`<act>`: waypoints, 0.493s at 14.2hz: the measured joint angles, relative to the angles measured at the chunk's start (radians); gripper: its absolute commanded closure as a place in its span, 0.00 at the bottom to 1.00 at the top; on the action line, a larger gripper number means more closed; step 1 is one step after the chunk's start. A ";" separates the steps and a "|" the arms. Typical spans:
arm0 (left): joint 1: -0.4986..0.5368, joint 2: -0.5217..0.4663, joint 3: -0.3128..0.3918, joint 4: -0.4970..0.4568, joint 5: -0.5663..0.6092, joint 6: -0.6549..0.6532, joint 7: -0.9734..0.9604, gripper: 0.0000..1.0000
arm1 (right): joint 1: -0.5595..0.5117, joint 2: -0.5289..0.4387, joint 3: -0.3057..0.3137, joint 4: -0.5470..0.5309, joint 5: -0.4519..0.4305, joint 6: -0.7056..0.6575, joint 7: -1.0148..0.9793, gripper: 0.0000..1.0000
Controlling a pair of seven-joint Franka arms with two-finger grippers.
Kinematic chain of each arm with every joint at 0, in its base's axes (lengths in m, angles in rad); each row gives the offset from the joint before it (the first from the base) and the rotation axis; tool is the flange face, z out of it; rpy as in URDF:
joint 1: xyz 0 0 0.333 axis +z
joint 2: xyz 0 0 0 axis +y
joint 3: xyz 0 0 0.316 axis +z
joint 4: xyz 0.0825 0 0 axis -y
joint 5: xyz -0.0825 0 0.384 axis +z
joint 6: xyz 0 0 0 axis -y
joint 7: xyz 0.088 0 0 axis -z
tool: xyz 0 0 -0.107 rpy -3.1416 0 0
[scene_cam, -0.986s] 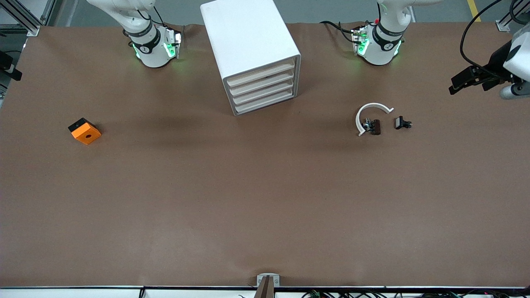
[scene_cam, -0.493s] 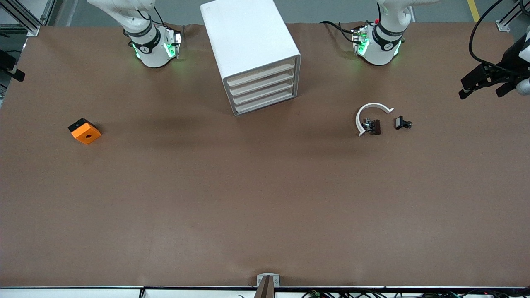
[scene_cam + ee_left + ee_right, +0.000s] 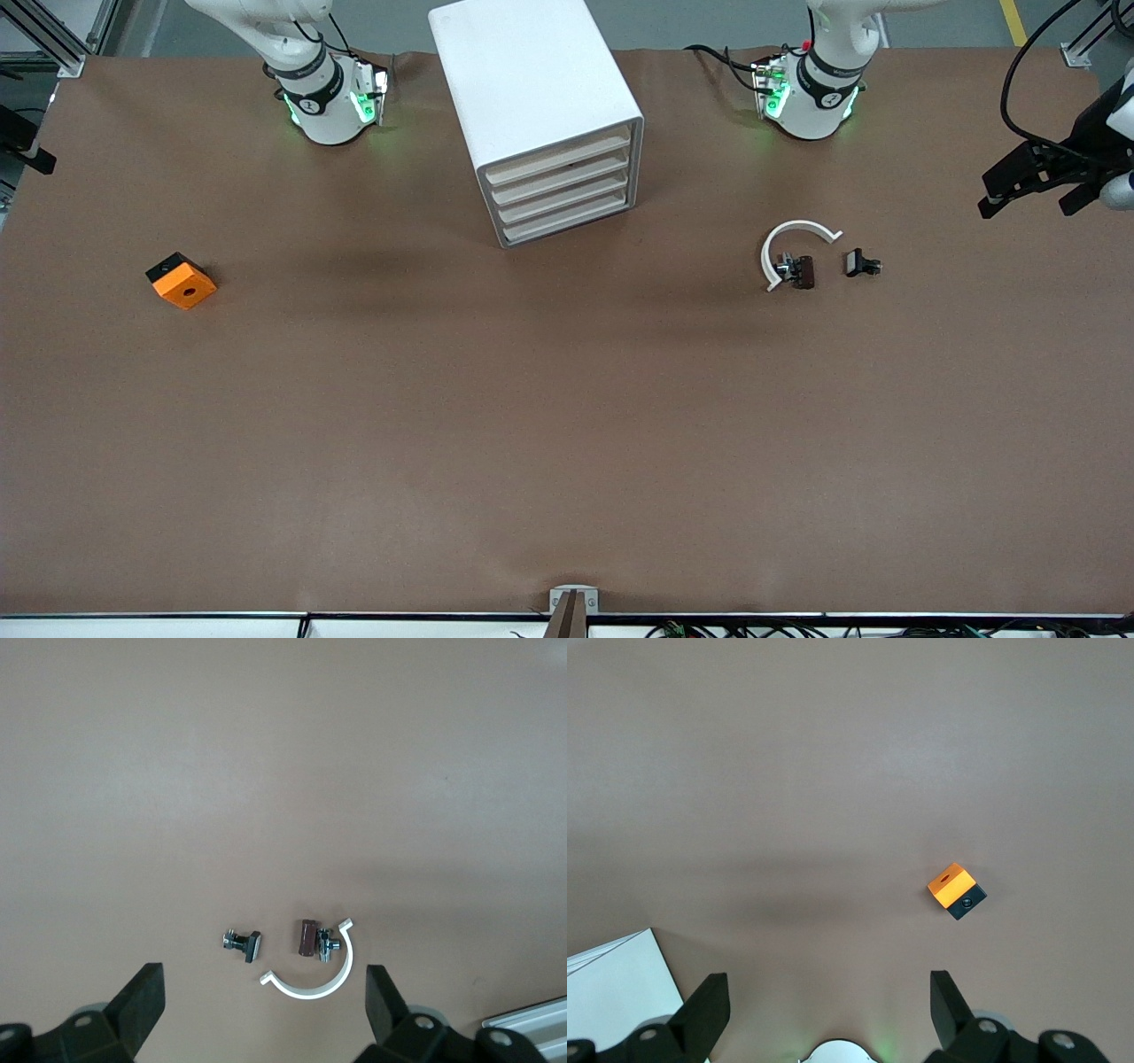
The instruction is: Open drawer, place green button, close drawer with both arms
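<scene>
Left end effector (image 3: 1032, 182) spread, drifted slightly back toward button (image 3: 861, 263); right end effector (image 3: 824, 1014) spread, waiting; drawer (image 3: 560, 178) unopened.

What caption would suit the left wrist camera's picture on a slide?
Left gripper, fingers spread open, hangs over the brown table above the button and a white-arc clip.

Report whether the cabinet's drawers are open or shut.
All shut: the four drawer fronts sit flush within the cabinet, none pulled out. Neither gripper is near them.
</scene>
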 measured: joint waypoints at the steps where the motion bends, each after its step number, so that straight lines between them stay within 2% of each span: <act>1: 0.001 0.000 0.000 0.001 0.000 -0.014 0.000 0.00 | 0.000 0.000 0.000 0.000 0.000 -0.001 0.000 0.00; 7: -0.001 0.000 -0.001 0.013 -0.001 -0.051 -0.001 0.00 | 0.000 -0.017 0.000 -0.025 0.000 0.000 0.002 0.00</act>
